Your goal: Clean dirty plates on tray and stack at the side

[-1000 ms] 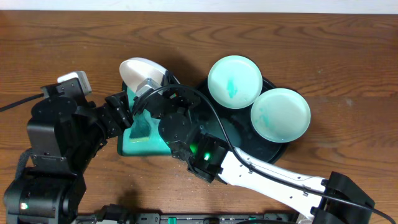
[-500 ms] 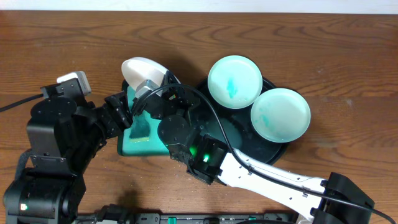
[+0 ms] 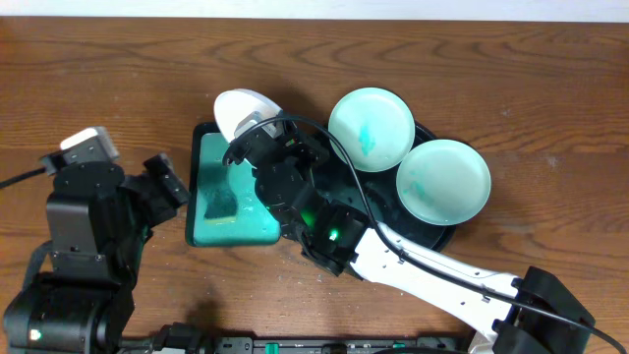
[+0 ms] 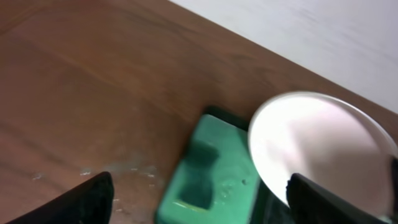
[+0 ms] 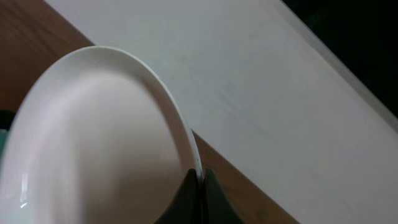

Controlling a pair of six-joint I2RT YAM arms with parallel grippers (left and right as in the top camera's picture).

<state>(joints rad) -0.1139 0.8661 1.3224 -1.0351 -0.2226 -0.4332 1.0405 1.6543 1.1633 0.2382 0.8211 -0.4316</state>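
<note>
Risks, left to right:
- The left gripper (image 3: pixel 162 182) hangs just beside the green sponge pad (image 3: pixel 231 202). A careless reach from there could shove the pad on the table (image 3: pixel 511 59).
- The white plate (image 3: pixel 244 110) is tilted nearly on edge above the pad's far corner and is held only by its rim. A thin pinch like that could let it pivot or slip, and it would land on the pad or the tray (image 3: pixel 432 234).
- The right arm's cable (image 3: pixel 334 162) loops close to the two smeared plates (image 3: pixel 371 128) on the tray. A wide swing could clip the nearer one, which sits out on the far rim.

Fingers:
- Left: spread wide, nothing between them. The wrist view shows the pad and the white plate ahead, well clear.
- Right gripper (image 5: pixel 199 186): clamped on the white plate's rim, tips nearly together.

Neither plate on the tray is stacked at the side yet, and both show teal smears.
</note>
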